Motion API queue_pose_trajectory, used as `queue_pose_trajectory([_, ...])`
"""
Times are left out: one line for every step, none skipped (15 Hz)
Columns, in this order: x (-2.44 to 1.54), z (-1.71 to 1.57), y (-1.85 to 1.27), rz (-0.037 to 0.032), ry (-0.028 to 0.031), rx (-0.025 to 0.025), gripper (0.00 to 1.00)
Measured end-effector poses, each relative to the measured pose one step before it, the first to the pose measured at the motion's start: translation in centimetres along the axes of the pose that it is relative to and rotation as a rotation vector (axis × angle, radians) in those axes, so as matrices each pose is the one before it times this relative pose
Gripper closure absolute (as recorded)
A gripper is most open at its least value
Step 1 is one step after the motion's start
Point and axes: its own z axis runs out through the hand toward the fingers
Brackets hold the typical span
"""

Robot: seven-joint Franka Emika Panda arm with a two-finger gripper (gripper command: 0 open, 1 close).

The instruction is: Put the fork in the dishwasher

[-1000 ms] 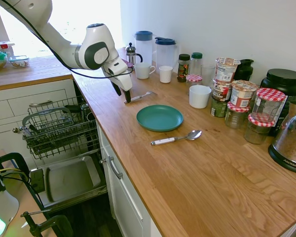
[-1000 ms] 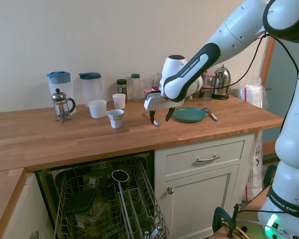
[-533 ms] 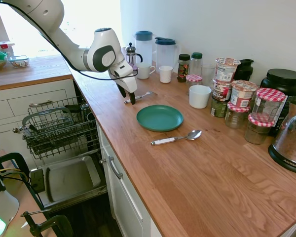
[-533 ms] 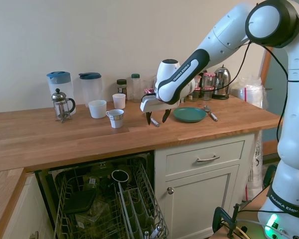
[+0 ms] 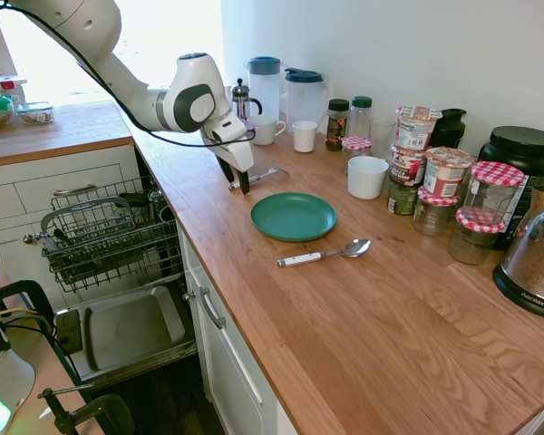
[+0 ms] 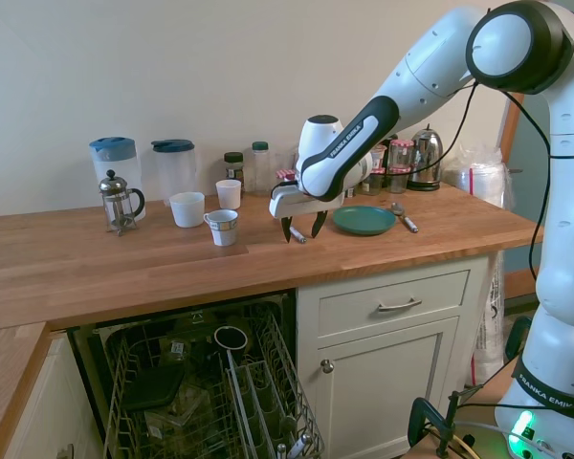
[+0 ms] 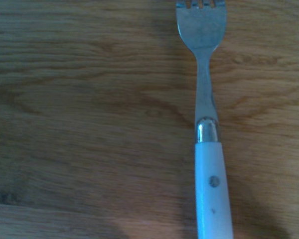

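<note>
Wooden kitchen counter (image 5: pixel 363 308) along a pale wall, white cabinets below. Fork (image 5: pixel 257 177) flat on the counter, pale handle toward the counter's front edge, tines toward the wall; in the wrist view fork (image 7: pixel 208 129) filling the frame lengthwise, metal neck meeting the white handle. Gripper (image 5: pixel 235 178) poised right over the handle end, fingers spread apart with nothing between them, tips close to the wood; same spread visible from the other side (image 6: pixel 302 229). Just beside the fork, a teal plate (image 5: pixel 294 217); beyond it, a white-handled spoon (image 5: pixel 324 253). Below the counter edge, dishwasher (image 5: pixel 109 263) open, wire rack pulled out, door dropped down. Further back, mugs, two jugs and jars against the wall.
</note>
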Motion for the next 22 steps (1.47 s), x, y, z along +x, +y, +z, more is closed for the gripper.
queue_pose_trajectory([0.033,0.024,0.004,0.00054,-0.0002,-0.00221,1.0])
queue_pose_trajectory([0.035,0.006,0.007,0.00051,-0.00059,-0.00276,1.0])
queue_pose_trajectory([0.011,0.001,-0.01,0.00169,-0.0013,-0.00131,1.0])
queue_pose_trajectory([0.012,0.006,-0.005,0.00161,-0.00115,-0.00106,1.0])
queue_pose_trajectory([0.026,0.007,-0.023,0.00235,-0.00137,-0.00072,1.0])
queue_pose_trajectory([0.029,0.002,-0.035,0.00208,-0.00124,-0.00084,1.0])
queue_pose_trajectory([0.003,0.009,-0.04,0.0016,-0.00141,0.00036,1.0])
queue_pose_trajectory([0.006,0.004,-0.039,0.00142,-0.00267,0.00038,1.0])
queue_pose_trajectory([-0.011,0.005,-0.047,0.00049,-0.00299,0.00048,1.0])
queue_pose_trajectory([-0.023,0.011,-0.048,-0.00072,-0.0038,0.00158,1.0])
queue_pose_trajectory([-0.011,0.001,-0.029,-0.00157,-0.00421,0.00188,1.0])
queue_pose_trajectory([-0.014,-0.008,-0.038,-0.00314,-0.00366,0.00189,1.0])
queue_pose_trajectory([-0.014,-0.038,-0.059,-0.00309,-0.00413,0.00211,1.0])
queue_pose_trajectory([0.032,-0.037,-0.035,-0.00661,-0.00762,-0.00043,1.0])
queue_pose_trajectory([0.135,-0.039,0.01,-0.00873,-0.00999,-0.00317,1.0])
queue_pose_trajectory([0.149,-0.017,0.052,-0.0038,-0.01022,0.00035,1.0])
queue_pose_trajectory([0.24,-0.017,0.136,-0.00237,-0.01175,0.00155,1.0])
queue_pose_trajectory([0.252,-0.084,0.151,-0.00128,-0.01017,0.00103,1.0])
queue_pose_trajectory([0.392,-0.236,0.178,-0.00181,-0.00221,0.00357,1.0])
queue_pose_trajectory([0.436,-0.605,0.1,0.00013,0.00196,0.00824,1.0])
queue_pose_trajectory([0.375,-0.979,-0.006,-0.00005,0.00453,0.00994,1.0])
queue_pose_trajectory([0.211,-1.178,-0.064,-0.00168,0.00481,0.00967,1.0])
